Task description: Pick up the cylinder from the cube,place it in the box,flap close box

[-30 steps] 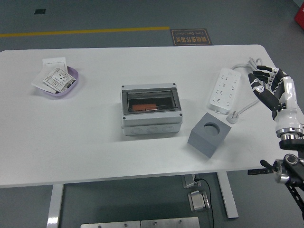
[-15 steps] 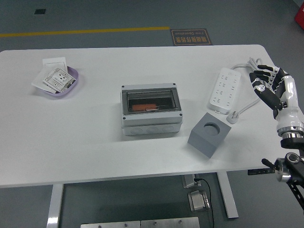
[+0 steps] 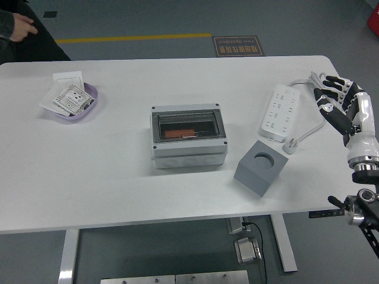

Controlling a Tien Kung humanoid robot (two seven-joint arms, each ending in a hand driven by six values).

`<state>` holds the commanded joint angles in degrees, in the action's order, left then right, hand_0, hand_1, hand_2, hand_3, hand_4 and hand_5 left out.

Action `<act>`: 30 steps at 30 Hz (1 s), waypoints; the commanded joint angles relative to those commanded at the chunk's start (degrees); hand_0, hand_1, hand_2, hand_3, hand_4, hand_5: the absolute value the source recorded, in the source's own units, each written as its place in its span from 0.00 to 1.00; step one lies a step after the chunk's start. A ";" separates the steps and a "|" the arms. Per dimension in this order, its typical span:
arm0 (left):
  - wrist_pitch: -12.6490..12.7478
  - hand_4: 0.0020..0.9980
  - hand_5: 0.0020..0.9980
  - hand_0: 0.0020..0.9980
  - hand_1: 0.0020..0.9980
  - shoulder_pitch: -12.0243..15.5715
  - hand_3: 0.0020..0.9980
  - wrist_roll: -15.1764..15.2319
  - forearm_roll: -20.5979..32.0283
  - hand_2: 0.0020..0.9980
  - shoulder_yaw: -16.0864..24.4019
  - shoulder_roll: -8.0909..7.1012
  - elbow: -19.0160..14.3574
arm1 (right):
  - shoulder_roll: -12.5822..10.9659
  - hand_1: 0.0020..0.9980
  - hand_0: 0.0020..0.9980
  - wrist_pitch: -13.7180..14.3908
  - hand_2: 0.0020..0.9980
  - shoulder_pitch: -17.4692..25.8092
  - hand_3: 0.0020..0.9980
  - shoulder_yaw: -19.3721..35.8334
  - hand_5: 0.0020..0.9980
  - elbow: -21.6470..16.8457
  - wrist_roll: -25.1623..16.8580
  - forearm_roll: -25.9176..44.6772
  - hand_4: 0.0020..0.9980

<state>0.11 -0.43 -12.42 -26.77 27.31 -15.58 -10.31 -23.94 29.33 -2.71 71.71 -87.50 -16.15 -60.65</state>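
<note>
White bench [image 3: 118,177] carries a grey plastic box [image 3: 188,139] with clear lid shut over an orange cylinder [image 3: 179,133]; just right sits a grey cube [image 3: 260,167], socket empty. Right hand [image 3: 342,109] hovers at the edge, fingers [image 3: 329,89] spread, holding nothing

Right hand [image 3: 339,106] raised at right edge, fingers loosely spread, holding nothing

Person [image 3: 23,29] cropped at top-left corner
</note>
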 joint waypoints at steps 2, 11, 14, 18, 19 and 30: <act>0.00 0.56 0.15 0.65 0.70 0.00 0.59 -0.02 -0.06 0.59 0.06 0.00 0.00 | -0.01 0.67 0.77 0.01 0.70 0.00 0.66 0.12 0.27 -0.02 0.00 -0.06 0.78; 0.01 0.57 0.14 0.65 0.70 0.03 0.59 -0.08 0.05 0.59 -0.01 -0.01 0.00 | -0.14 0.67 0.77 -0.07 0.69 -0.12 0.66 0.29 0.27 -0.03 0.07 -0.23 0.78; 0.02 0.56 0.14 0.65 0.70 0.03 0.59 -0.06 0.24 0.59 -0.19 -0.03 0.00 | -0.17 0.68 0.77 -0.07 0.69 -0.18 0.67 0.11 0.27 -0.03 0.11 -0.26 0.79; 0.02 0.56 0.14 0.65 0.70 -0.03 0.59 -0.04 0.44 0.59 -0.46 -0.10 0.00 | -0.28 0.68 0.77 -0.03 0.69 -0.30 0.67 -0.19 0.27 -0.04 0.22 -0.34 0.79; 0.02 0.56 0.14 0.65 0.70 -0.05 0.59 -0.04 0.49 0.59 -0.54 -0.13 0.00 | -0.31 0.71 0.77 -0.02 0.72 -0.35 0.67 -0.24 0.27 -0.05 0.25 -0.36 0.79; 0.01 0.56 0.14 0.65 0.70 -0.34 0.59 0.01 0.62 0.59 -1.15 -0.42 0.00 | -0.43 0.71 0.77 0.12 0.72 -0.56 0.67 -0.45 0.27 -0.22 0.54 -0.74 0.79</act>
<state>0.12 -0.77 -12.40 -26.15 26.16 -16.00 -10.31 -24.37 29.45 -3.28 71.25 -87.72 -15.62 -61.40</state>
